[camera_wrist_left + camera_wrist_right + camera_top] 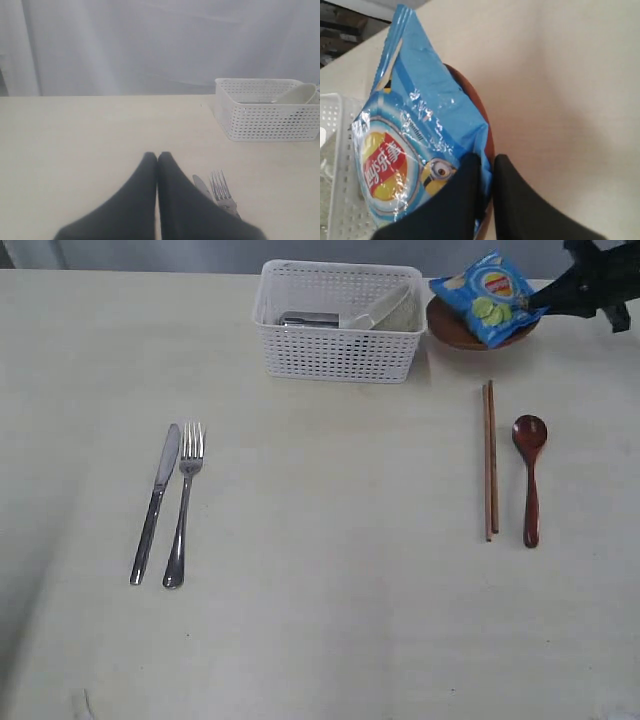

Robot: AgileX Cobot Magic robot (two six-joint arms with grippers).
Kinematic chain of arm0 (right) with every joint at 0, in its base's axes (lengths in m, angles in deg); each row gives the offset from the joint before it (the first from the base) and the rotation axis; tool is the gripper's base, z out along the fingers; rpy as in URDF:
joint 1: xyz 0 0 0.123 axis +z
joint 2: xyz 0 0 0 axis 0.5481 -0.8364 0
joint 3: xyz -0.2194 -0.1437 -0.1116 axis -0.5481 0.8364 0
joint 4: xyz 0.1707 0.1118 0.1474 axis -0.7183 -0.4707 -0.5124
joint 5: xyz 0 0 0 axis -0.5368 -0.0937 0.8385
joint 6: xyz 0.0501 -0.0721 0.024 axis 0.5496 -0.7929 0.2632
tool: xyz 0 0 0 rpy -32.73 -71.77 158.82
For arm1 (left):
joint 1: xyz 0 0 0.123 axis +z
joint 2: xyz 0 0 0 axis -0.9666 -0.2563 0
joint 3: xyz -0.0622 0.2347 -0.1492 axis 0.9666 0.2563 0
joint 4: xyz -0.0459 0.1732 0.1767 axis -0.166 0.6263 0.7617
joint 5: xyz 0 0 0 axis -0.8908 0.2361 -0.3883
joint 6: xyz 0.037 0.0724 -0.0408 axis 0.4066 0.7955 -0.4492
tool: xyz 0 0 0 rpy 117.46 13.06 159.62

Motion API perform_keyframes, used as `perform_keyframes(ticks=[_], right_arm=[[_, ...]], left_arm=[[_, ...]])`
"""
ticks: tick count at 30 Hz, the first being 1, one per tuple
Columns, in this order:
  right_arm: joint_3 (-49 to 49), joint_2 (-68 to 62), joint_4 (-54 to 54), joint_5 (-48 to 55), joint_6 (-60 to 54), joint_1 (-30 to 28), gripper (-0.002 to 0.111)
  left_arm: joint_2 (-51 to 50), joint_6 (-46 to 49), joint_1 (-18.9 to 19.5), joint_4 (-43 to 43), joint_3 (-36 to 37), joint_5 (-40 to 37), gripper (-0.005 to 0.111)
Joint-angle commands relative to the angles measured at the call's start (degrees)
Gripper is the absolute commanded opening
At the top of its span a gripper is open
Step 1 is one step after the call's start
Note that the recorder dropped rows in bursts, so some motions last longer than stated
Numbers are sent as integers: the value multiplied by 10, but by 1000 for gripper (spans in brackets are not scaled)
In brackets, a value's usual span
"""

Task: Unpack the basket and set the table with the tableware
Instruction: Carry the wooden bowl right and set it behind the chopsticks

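1. Exterior: right gripper (543,300) pinches bag (487,295) edge, bag over plate (445,332) just right of basket (338,345); bowl (385,308), cup (308,319) inside basket.
2. Left wrist: left gripper (157,157) closed tight, empty, near fork (220,187), well apart from basket.
3. Right wrist: fingers (515,200) closed on bag corner; plate directly beneath, right arm nearer.

The chip bag (488,295) covers most of the brown plate (447,332) at upper right, where the right arm (600,280) runs off the frame. The basket (340,350) wall hides much of the bowl (385,308) and steel cup (308,319).
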Motion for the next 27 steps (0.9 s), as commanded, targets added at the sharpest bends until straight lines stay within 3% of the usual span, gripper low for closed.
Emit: perform_keyframes(ticks=[1,9,10,13,14,27], right_arm=[[0,4,81,-41,6,10,0],[0,2,125,-56,24,2,2],[0,2,119,-55,24,2,8],[-1,8,105,-46,24,2,46],[-1,12,105,-43,24,2,54],[-1,168,87,-35,24,2,56]], left_arm=[[2,0,-1,-2,2,4,0],[2,0,-1,-2,2,4,0],[2,0,-1,-2,2,4,0],[2,0,-1,-2,2,4,0],[2,0,-1,-2,2,4,0],[2,0,-1,-2,2,4,0]])
